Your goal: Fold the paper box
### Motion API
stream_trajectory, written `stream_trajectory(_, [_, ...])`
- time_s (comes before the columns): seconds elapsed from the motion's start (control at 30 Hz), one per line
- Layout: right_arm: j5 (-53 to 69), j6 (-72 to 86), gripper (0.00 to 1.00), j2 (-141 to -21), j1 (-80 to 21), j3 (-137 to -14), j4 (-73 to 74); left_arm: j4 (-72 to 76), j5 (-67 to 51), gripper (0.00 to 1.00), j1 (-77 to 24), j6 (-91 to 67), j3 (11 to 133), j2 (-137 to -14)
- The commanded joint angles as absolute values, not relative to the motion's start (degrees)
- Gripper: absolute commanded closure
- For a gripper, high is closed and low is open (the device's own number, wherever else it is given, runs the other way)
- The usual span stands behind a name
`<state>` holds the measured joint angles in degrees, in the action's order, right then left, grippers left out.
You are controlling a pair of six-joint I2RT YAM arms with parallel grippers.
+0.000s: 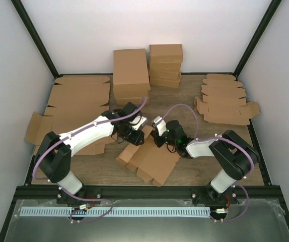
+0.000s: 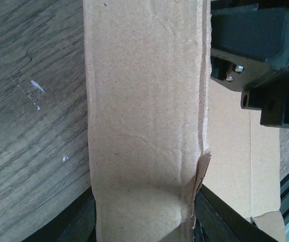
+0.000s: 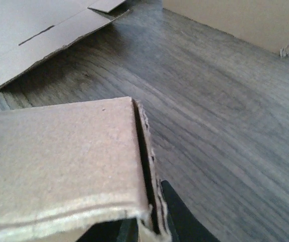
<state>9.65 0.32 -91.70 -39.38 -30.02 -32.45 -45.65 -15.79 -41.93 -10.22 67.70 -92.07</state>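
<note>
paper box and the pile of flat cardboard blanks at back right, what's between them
In the top view, bare wooden table lies between paper box and flat cardboard pile.

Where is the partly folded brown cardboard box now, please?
Top view: the brown cardboard box lies centre, its far edge between left pincer and right pincer.

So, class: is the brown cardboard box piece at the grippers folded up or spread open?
Only partly folded: the brown cardboard box piece lies spread on the wooden table, flaps splayed, one edge doubled.
</note>
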Motion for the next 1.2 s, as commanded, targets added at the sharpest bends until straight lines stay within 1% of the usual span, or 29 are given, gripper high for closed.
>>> stream_trajectory(0.0, [8.4, 0.2, 0.97, -93.0, -39.9, -33.3, -34.4, -44.6, -18.0, 0.54, -41.9, -9.8, 67.7, -90.4])
stream_trajectory(0.03, [8.6, 0.3, 0.99, -93.1, -39.9, -33.5, -34.0, -44.5, -18.2, 0.54, -42.0, -10.0, 67.8, -90.2])
stream_trajectory(0.07, [8.9, 0.5, 0.99, -92.9, -39.9, -33.7, -33.8, -44.3, -18.2, 0.53, -42.0, -10.2, 67.9, -89.7])
stream_trajectory(0.1, [9.1, 0.9, 0.99, -92.7, -39.9, -33.6, -33.6, -44.2, -18.1, 0.48, -42.0, -10.5, 68.1, -89.1])
stream_trajectory(0.17, [9.5, 2.2, 0.99, -92.0, -39.8, -33.2, -33.6, -43.9, -17.9, 0.34, -42.0, -10.8, 68.6, -86.9])
stream_trajectory(0.27, [9.5, 4.9, 0.99, -90.7, -39.7, -33.6, -32.0, -45.0, -15.8, 0.1, -41.9, -11.0, 71.0, -82.4])
stream_trajectory(0.33, [10.1, 8.1, 0.99, -89.9, -39.5, -34.2, -30.6, -46.5, -13.3, 0.02, -42.0, -11.4, 73.4, -79.2])
stream_trajectory(0.37, [9.8, 9.9, 0.99, -89.5, -39.5, -34.4, -30.2, -47.3, -11.8, 0.0, -41.9, -11.7, 74.5, -77.8])
stream_trajectory(0.47, [7.6, 16.6, 0.99, -87.4, -39.2, -34.3, -29.5, -48.8, -7.3, 0.0, -42.0, -13.9, 77.3, -73.0])
stream_trajectory(0.6, [-0.1, 26.8, 0.99, -84.7, -39.1, -34.8, -27.0, -50.6, -2.0, 0.0, -42.0, -20.9, 79.9, -67.2])
stream_trajectory(0.77, [-13.6, 39.5, 0.99, -79.7, -39.1, -34.1, -22.1, -47.5, -6.9, 0.0, -42.0, -30.5, 77.7, -58.8])
stream_trajectory(1.03, [-17.1, 45.1, 0.99, -73.1, -39.2, -31.6, -23.9, -47.4, -10.2, 0.0, -41.9, -36.4, 69.2, -52.3])
stream_trajectory(1.17, [-17.2, 47.4, 0.99, -69.3, -39.1, -28.3, -27.6, -44.0, -13.8, 0.0, -42.0, -39.5, 63.2, -49.6])
